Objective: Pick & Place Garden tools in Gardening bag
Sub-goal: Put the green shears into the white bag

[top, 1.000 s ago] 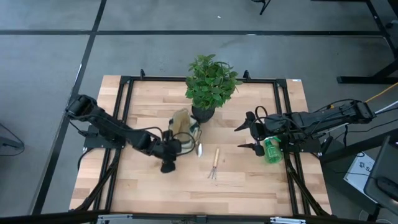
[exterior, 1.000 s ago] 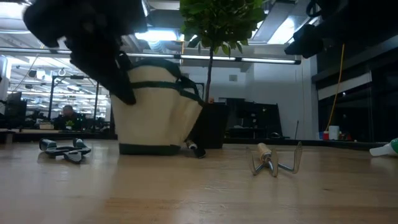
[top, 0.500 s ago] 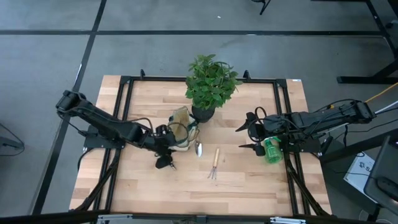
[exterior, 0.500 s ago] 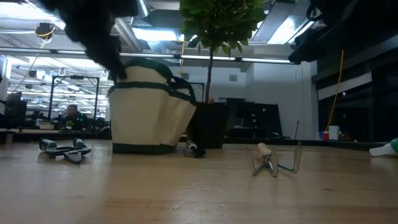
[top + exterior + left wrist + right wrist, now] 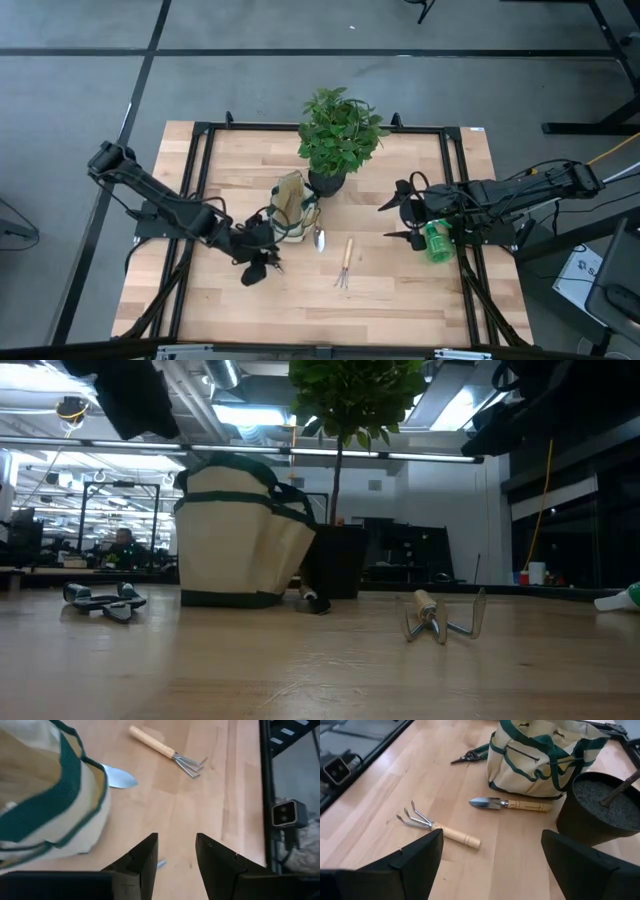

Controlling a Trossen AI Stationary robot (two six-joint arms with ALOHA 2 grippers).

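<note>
Soft beige fabric tote with dark green trim (image 5: pixel 290 208), wooden-handled 3-pronged metal fork (image 5: pixel 344 263) on pale plank table (image 5: pixel 400 290), left claw (image 5: pixel 252 273) parted and empty, right claw (image 5: pixel 396 219) spread wide, empty.

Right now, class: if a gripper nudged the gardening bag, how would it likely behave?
The gardening bag looks like soft fabric, so its walls would probably buckle. Its green handles droop, so they are likely floppy. It leans toward the plant pot, so it may tip there.
</note>
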